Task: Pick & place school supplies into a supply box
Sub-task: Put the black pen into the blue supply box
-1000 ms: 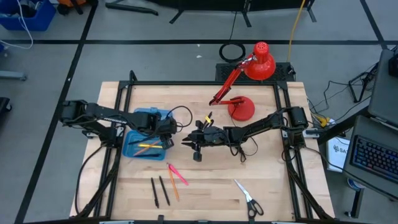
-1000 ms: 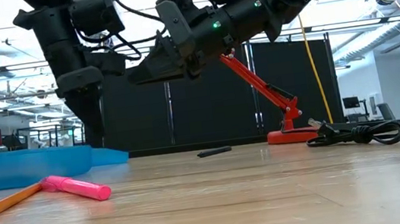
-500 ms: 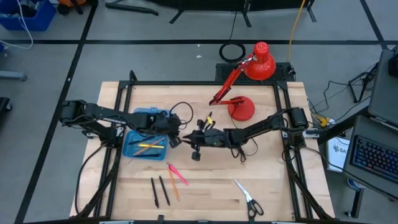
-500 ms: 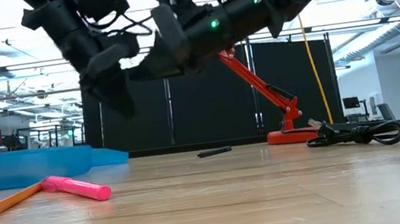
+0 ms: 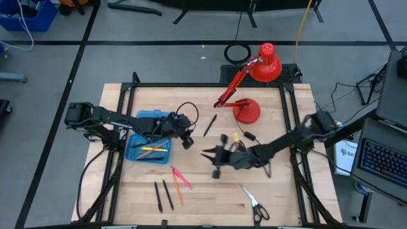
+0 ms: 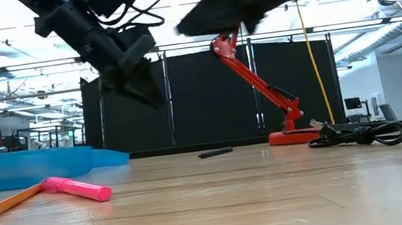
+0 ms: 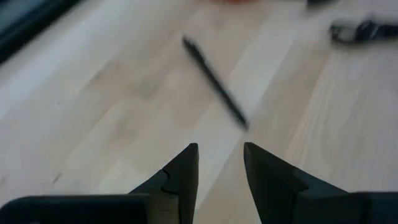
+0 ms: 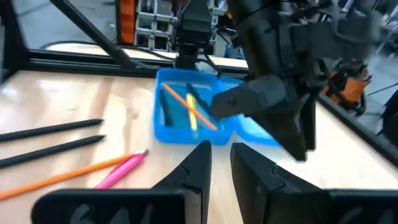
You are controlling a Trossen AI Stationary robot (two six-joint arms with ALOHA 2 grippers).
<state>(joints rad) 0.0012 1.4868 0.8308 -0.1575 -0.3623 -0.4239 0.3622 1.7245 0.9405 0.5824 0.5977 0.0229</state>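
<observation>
Dark left gripper (image 7: pixel 217 171) hung with jaws slightly apart, empty, aimed at thin black pen (image 7: pixel 214 81) on wood table (image 5: pixel 280 197), likely next pick. Right gripper (image 8: pixel 219 163) likewise parted, empty, mid-table. Translucent blue plastic supply box (image 5: pixel 147 151) lay open beside left gripper, ready for drops.

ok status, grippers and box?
Left gripper open, empty, beside supply box. Right gripper barely open, empty, mid-table. Black pen loose near lamp.

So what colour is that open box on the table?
Translucent blue; the supply box shows best in the right wrist view.
</observation>
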